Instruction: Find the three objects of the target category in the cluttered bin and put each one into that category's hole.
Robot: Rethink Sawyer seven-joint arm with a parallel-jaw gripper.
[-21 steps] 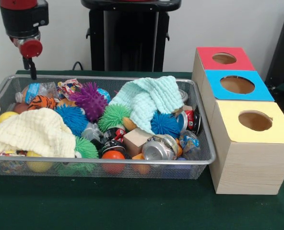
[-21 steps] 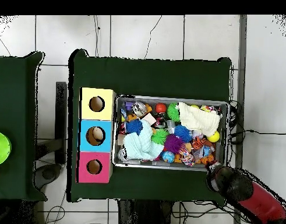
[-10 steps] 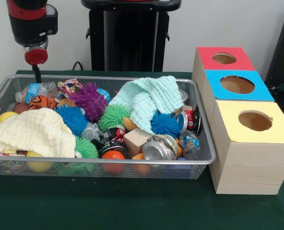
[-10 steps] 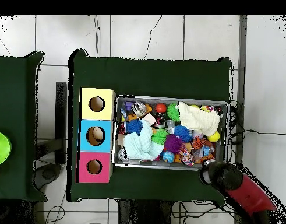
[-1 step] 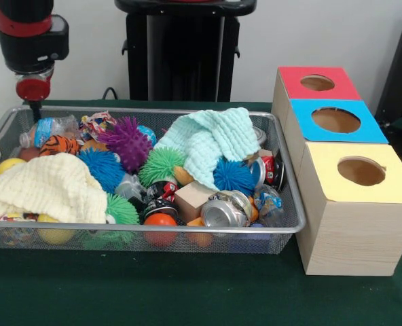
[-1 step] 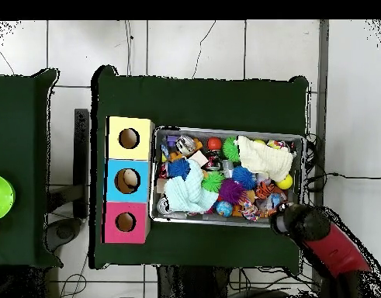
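We see the gripper point(image 5: 33, 107) hanging over one far corner of the wire bin point(image 5: 282, 227), by the plastic bottle point(image 5: 50, 128); we cannot tell how it is set. Crushed cans point(image 5: 223, 209) lie near the bin's opposite end, beside the three boxes point(image 5: 350, 224) with holes.

Metal mesh, knitted cloth, bare wood

Fine silvery wire-mesh bin point(image 5: 286, 204) on matt green cloth-covered worktop point(image 5: 187, 299); soft waffle-knit cream cloth point(image 5: 48, 187) and mint cloth point(image 5: 211, 142); rubbery spiky purple ball point(image 5: 126, 141); shiny dented metal can point(image 5: 223, 210); pale grained wooden boxes point(image 5: 347, 238) with matt painted tops; smooth wooden block point(image 5: 193, 198).
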